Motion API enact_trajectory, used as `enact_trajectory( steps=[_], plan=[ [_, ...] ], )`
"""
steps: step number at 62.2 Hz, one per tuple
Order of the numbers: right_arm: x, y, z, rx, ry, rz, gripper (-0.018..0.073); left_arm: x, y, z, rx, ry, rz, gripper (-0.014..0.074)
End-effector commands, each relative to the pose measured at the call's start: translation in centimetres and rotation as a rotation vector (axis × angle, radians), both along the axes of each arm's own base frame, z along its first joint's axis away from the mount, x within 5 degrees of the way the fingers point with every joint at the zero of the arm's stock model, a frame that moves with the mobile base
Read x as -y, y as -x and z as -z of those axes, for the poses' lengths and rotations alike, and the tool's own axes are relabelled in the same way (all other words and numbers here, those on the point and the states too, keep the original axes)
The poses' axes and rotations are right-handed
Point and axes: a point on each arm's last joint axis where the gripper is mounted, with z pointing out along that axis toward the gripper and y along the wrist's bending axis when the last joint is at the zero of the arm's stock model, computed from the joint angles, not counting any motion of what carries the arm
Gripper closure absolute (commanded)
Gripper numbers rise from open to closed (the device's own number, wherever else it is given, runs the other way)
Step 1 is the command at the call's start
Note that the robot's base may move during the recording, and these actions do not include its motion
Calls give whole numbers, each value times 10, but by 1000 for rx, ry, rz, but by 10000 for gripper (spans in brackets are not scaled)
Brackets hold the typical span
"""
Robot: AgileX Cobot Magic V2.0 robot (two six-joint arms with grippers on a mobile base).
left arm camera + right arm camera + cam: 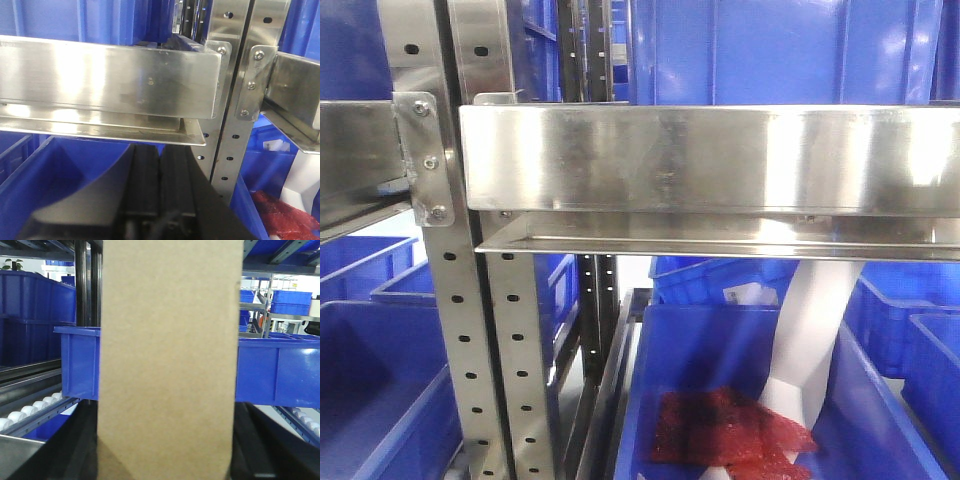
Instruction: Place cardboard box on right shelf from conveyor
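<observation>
The tan cardboard box point(167, 355) stands upright and fills the middle of the right wrist view. My right gripper point(165, 450) is shut on it, with black fingers point(80, 445) against both of its sides. The right shelf point(710, 160) is a shiny steel shelf with a tall front lip, close ahead in the front view. My left gripper point(160, 165) sits just below a steel shelf lip point(110, 75), its two black fingers pressed together with nothing between them. The conveyor is out of view.
Perforated steel uprights point(450, 300) stand left of the shelf. Blue bins point(720, 380) sit below it, one holding a red item point(720, 425). A white item stands under the shelf. A blue bin point(280, 370) and roller tracks point(30, 412) lie behind the box.
</observation>
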Motion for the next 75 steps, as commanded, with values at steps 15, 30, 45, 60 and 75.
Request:
enact_trajectory(
  steps=[15,30,45,60,75],
  plan=[
    [3,11,-22,189,62,52,247,0,1,-9,88,13,0,715],
    [3,-6,-56,165,96,62,247,0,1,-9,88,13,0,715],
    [1,-83,-91,-45,414,95,247,0,1,-9,88,13,0,715],
    [-23,-164,-87,-120,961,56,247,0,1,-9,88,13,0,715],
    [-44,-220,-50,-208,1187,-52,247,0,1,-9,88,13,0,715]
  ],
)
